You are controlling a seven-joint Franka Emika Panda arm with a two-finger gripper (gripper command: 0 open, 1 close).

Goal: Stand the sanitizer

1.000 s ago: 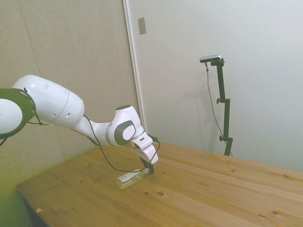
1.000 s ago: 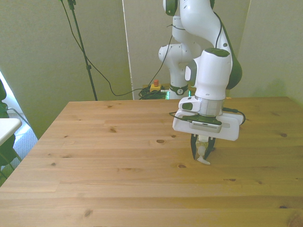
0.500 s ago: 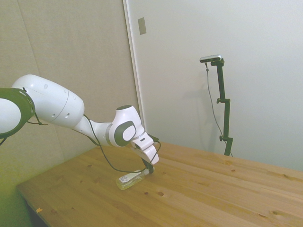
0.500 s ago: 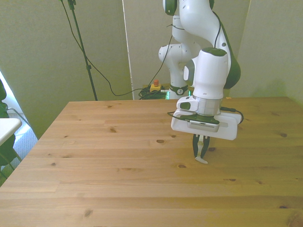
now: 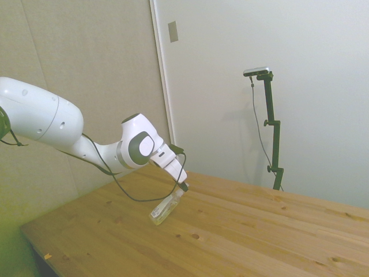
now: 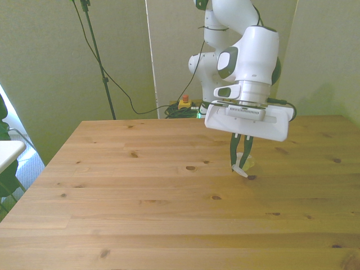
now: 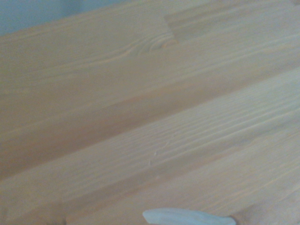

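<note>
Sanitizer (image 6: 246, 163) mostly hidden behind jaws

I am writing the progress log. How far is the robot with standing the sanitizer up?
Done: the gripper is shut on the pump end of the sanitizer. In hand: the bottle hangs tilted in the side view, its base low near the table; whether it touches, I cannot tell. Left: bring it fully upright, set it down and let go.

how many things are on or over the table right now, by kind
small clear plastic pump bottle of yellowish sanitizer, tilted, pump end held in the gripper: 1
white robot arm's two-finger gripper, shut on the bottle's pump end: 1
wooden plank table: 1
total: 3
</note>
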